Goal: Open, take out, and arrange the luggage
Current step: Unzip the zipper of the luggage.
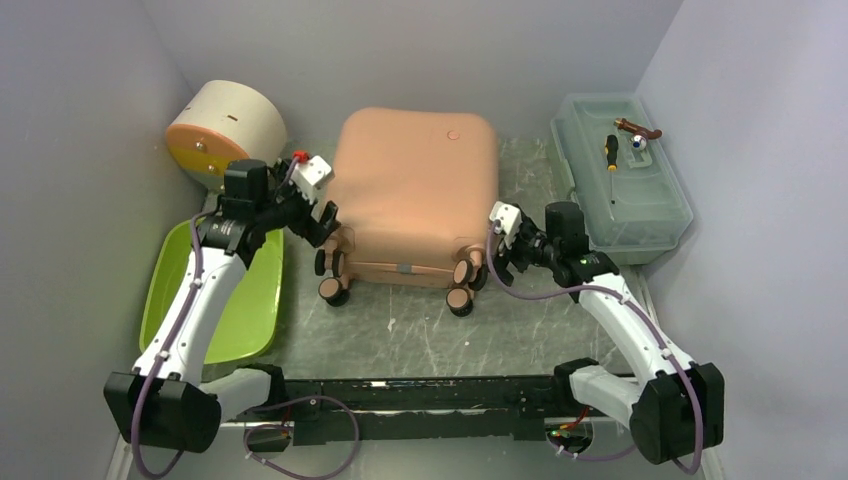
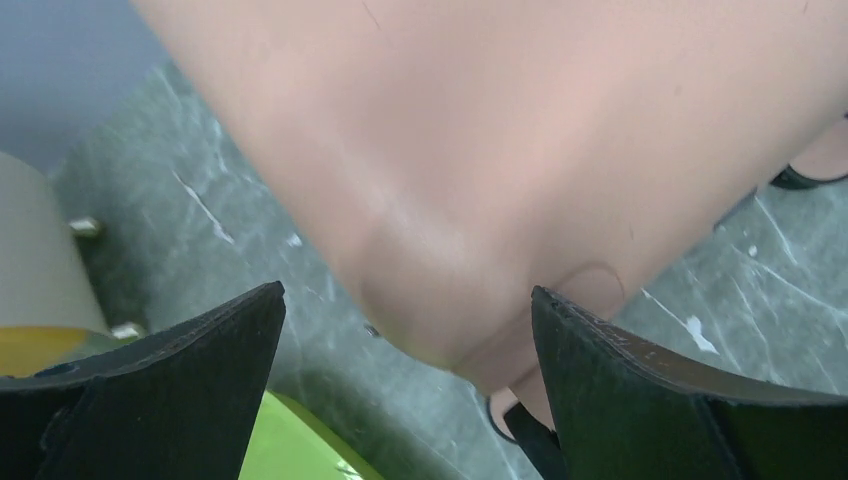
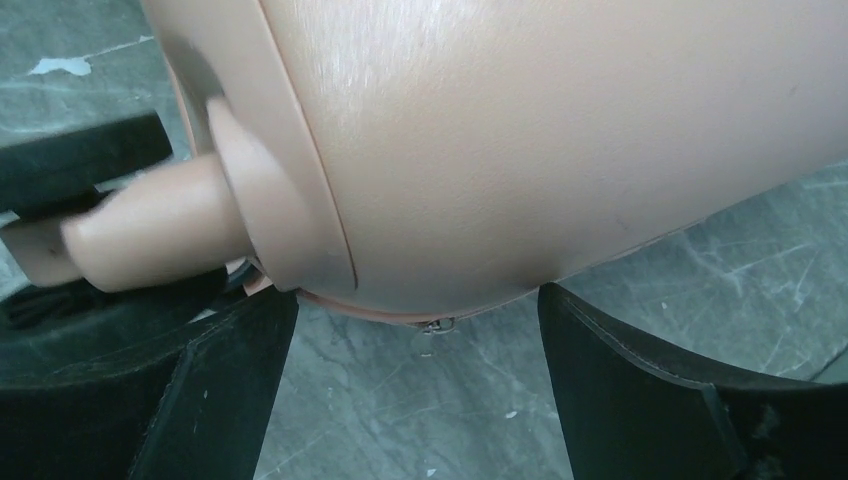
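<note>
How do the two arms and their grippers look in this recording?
The left arm and right arm have white link shells, black joints and black bases, with a lilac-grey cable looped along each. Each wrist carries a small white block. The left gripper and right gripper have flat, matte black, tapered fingers.

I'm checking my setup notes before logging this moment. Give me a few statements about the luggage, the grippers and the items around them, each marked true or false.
1. The luggage lies flat and closed. True.
2. The left gripper is shut on a wheel. False: it is open at the luggage's near left corner, holding nothing.
3. A screwdriver lies on the toolbox. True.
4. The green tray sits right of the luggage. False: it sits to its left.
5. The right gripper is open. True.
</note>
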`<state>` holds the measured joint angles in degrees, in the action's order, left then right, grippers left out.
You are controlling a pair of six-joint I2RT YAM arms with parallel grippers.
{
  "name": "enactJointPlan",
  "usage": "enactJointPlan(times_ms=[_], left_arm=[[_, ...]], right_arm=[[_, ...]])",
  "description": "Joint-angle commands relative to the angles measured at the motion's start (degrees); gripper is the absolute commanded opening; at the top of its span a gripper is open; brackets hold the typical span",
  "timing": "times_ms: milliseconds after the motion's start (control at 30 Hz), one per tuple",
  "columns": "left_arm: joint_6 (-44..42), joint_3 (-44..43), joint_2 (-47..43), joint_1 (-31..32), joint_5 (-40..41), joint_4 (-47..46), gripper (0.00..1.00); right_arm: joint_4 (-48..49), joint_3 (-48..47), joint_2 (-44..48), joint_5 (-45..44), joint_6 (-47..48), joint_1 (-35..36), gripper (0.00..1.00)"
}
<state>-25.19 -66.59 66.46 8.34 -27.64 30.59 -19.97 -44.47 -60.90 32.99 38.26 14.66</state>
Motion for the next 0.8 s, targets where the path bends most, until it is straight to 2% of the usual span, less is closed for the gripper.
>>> enactJointPlan(times_ms=[0,167,267,500,767], left_arm=[[3.87,6.73,-3.9,-1.6,-3.66,-2.24,1.0],[4.41,11.22,-8.96,-3.4,-13.47,-1.8,1.0],[2.52,11.97,-9.18,-3.72,-15.97,0.41,0.99],[1.23,13.35,-9.97,-5.49,-17.84,3.84,1.0],[1.51,16.2,-11.6,-8.16,-21.07,2.48,1.0]], right_arm=[[13.64,6.24,0.25,4.03,3.04,-4.0,0.91],[18.26,12.34,2.8,20.54,3.81,-16.72,0.87],[15.92,13.45,2.83,23.67,7.12,-19.91,0.83],[14.7,13.04,-1.62,23.62,14.29,-18.32,0.82],[22.94,14.5,-3.63,13.7,12.43,-6.28,0.8]])
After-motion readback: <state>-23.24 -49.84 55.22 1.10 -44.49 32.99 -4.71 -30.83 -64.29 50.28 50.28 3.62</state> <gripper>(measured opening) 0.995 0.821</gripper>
